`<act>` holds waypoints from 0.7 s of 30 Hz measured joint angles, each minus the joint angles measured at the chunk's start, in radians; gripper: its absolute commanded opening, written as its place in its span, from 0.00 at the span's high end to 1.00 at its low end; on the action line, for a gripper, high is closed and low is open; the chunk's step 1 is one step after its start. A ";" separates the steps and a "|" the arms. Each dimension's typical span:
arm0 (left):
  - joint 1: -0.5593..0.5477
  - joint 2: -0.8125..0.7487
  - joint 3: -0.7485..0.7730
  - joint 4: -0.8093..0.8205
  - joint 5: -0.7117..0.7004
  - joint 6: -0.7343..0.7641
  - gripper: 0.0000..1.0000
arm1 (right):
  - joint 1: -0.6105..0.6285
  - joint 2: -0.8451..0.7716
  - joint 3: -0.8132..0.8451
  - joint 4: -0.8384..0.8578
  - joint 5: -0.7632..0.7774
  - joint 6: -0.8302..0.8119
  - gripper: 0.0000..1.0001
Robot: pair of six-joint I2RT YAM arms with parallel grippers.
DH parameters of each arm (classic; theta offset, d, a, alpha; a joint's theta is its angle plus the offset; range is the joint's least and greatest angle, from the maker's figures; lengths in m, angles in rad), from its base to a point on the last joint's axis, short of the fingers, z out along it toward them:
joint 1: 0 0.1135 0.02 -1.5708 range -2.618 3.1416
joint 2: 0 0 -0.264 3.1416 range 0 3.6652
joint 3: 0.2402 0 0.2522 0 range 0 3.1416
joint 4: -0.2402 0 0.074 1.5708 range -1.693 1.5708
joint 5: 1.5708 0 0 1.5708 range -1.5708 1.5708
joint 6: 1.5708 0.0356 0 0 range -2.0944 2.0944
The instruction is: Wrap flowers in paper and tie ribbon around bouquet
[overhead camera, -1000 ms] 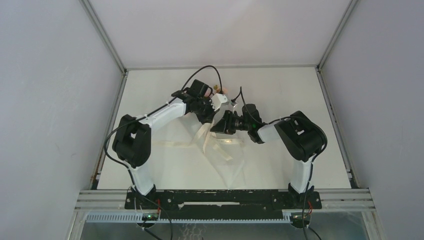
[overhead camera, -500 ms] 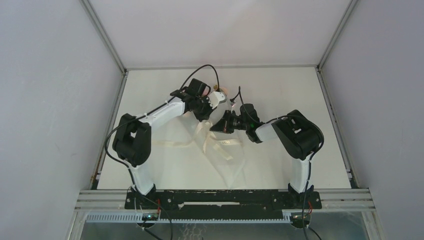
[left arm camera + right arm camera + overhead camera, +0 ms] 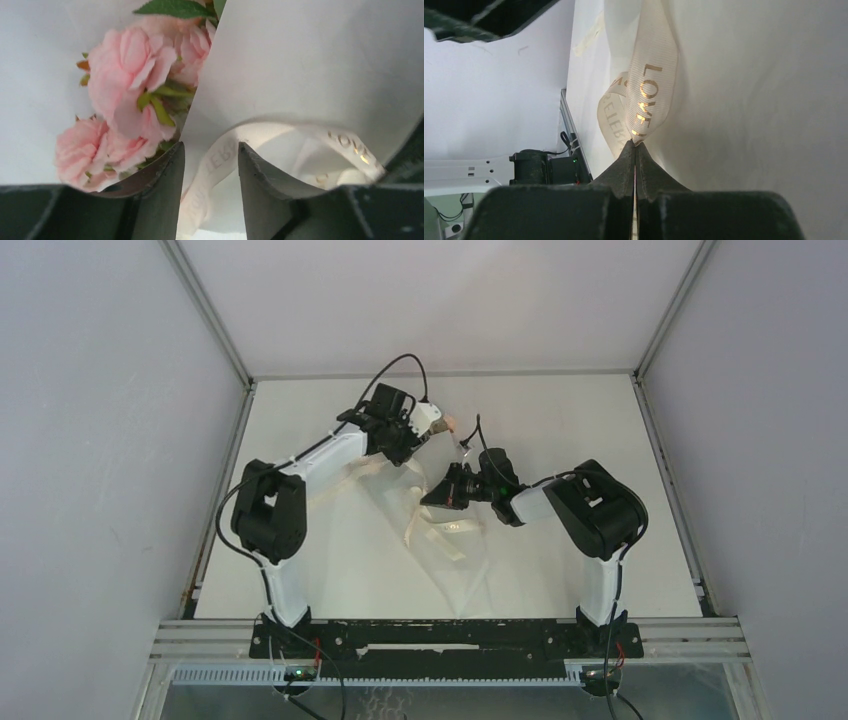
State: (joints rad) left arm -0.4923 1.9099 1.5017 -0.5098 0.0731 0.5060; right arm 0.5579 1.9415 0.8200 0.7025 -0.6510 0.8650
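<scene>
The bouquet lies mid-table in the top view, its paper [image 3: 458,575] cone narrowing toward the near edge. In the left wrist view the flowers [image 3: 131,85], pink roses with green leaves, show at the open edge of the paper [image 3: 310,60]. The cream ribbon [image 3: 220,157] with gold lettering runs loosely through the gap of my left gripper [image 3: 211,150], which is open at the bouquet's flower end [image 3: 425,430]. My right gripper [image 3: 635,146] is shut on the ribbon [image 3: 651,85] against the paper [image 3: 769,100], at the cone's middle [image 3: 433,495]. Loose ribbon loops [image 3: 442,530] lie on the paper.
The white table [image 3: 570,420] is bounded by grey walls with metal rails at the back and sides. A ribbon strand [image 3: 355,472] trails left under the left arm. Black cables arch over both wrists. The arm bases sit on the black rail [image 3: 440,635] at the near edge.
My left gripper has opened, let go of the ribbon and drawn back toward the far left. My right gripper has shut on the ribbon and stayed beside the cone.
</scene>
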 measured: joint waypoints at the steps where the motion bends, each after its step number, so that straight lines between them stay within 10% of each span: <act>1: 0.012 -0.012 -0.007 -0.008 0.030 -0.014 0.32 | 0.000 -0.001 0.000 -0.007 0.000 0.006 1.00; 9: 0.035 -0.244 -0.051 -0.087 0.196 -0.021 0.24 | -0.009 -0.004 0.000 -0.027 0.002 0.085 1.00; 13: -0.024 -0.291 -0.117 -0.109 0.272 0.063 0.01 | -0.009 -0.004 0.000 -0.027 -0.002 0.119 1.00; 21: -0.072 -0.132 -0.179 -0.120 0.311 0.130 0.13 | -0.015 -0.039 -0.004 -0.053 -0.001 0.148 1.00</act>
State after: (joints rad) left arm -0.5640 1.7782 1.3231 -0.6296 0.3843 0.6365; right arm 0.5430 1.9022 0.8162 0.6495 -0.6521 1.0126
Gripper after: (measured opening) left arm 0.961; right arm 0.006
